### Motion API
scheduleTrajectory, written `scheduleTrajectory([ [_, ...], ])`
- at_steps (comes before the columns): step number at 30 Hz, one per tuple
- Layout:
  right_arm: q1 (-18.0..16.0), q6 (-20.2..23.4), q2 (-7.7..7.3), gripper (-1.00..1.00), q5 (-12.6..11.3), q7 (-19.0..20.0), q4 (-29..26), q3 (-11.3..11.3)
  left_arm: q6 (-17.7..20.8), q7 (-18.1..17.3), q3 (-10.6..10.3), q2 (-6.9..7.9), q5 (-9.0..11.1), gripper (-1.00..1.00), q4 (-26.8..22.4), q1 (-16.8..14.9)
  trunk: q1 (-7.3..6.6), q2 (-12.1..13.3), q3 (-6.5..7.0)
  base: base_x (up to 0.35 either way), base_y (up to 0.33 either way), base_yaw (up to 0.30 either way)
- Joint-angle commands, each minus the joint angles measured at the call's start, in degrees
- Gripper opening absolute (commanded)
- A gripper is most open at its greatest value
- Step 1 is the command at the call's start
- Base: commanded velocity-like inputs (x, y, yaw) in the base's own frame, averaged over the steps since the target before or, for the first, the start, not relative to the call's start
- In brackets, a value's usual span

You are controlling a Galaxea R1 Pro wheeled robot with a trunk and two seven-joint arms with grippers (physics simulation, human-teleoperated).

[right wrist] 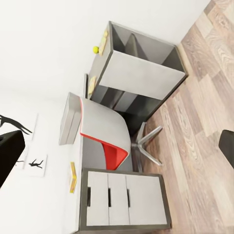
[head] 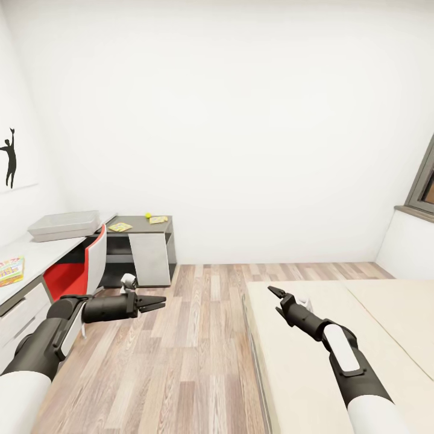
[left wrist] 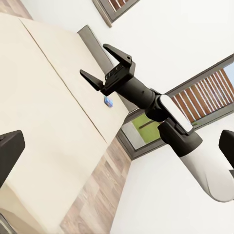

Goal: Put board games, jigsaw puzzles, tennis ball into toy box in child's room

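The floor is made of long wood planks in brown and grey. At the middle left of the head view, the smooth grey toy box sits on the white table. A bright board game lies flat at the left edge. Further back are two thin puzzle sheets and the tiny yellow tennis ball. The big cream bed fills the lower right.

The left gripper is empty and wide open. The right gripper is empty too. The left wrist view shows its black fingers spread wide. The right wrist view shows the red and grey chair and grey drawers.
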Motion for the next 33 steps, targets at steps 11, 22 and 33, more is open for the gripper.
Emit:
scheduleTrajectory([
  [11,-0.03,0.34,-0.03,1.00,2.36,-0.18,0.16,-0.28,0.60,-0.08,-0.09,0.06,0.08,1.00,0.22,-0.03,0.02,-0.04,-0.02,0.000,0.000,0.000],
  [22,-0.03,-1.12,-0.06,1.00,8.01,-0.60,2.40,-0.37,0.60,2.16,-0.16,0.09,0.08,1.00,0.32,-0.02,0.02,-0.04,-0.02,0.000,0.000,0.000],
  [33,-1.81,-4.41,0.34,1.00,11.83,2.07,3.35,-1.73,-1.93,2.94,-0.72,-1.54,1.28,1.00,-2.24,-2.62,0.02,-0.04,-0.03,0.000,0.000,0.000],
])
